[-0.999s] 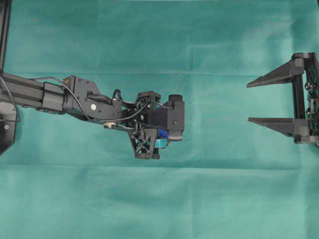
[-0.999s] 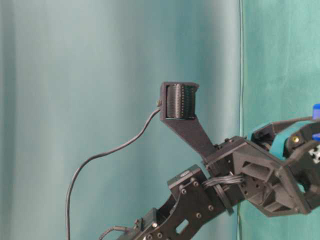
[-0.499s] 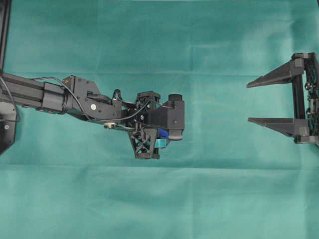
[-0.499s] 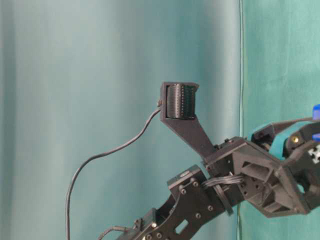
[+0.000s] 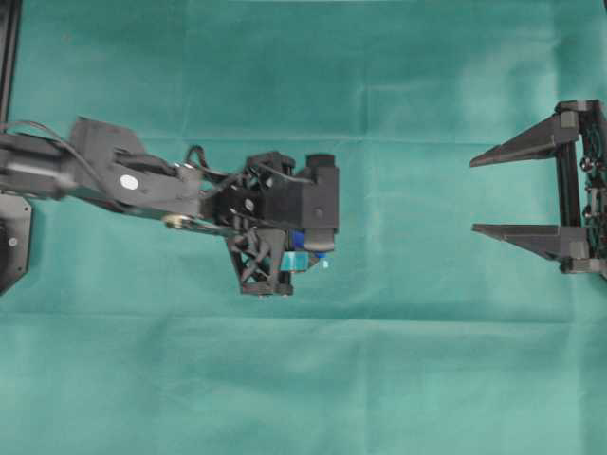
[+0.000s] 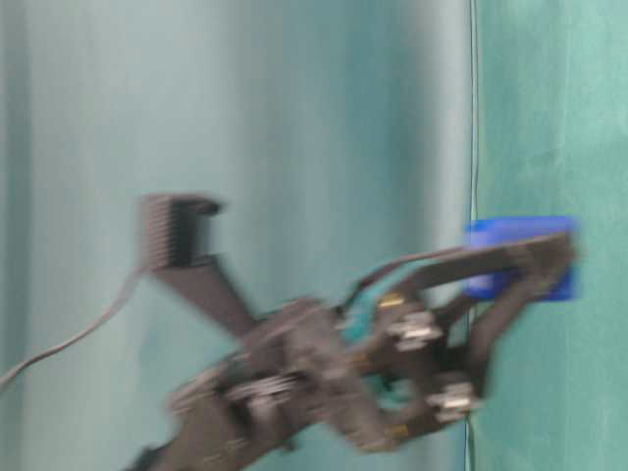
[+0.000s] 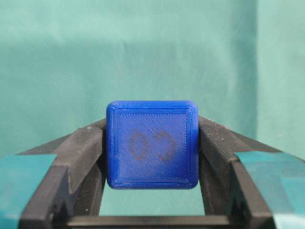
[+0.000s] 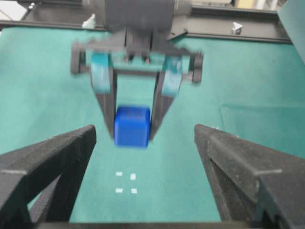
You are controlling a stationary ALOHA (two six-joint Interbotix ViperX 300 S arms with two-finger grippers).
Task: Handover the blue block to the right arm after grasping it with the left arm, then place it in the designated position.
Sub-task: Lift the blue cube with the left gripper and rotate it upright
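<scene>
Right now I see my left gripper (image 7: pixel 152 191) with its teal-taped fingers (image 7: pixel 78 162) pressed on both sides of the blue block (image 7: pixel 152 144), held partway closed on it and lifted clear of the green cloth (image 5: pixel 303 379) over the worktop. Opposite, my right gripper (image 8: pixel 145 157) has its plain black fingers (image 8: pixel 52 157) spread wide with nothing between them, well apart from the block. Below the block, four tiny white marks (image 8: pixel 125 183) form the designated position on the cloth, and the left arm (image 5: pixel 123 180) reaches in from the left in the overhead view.
</scene>
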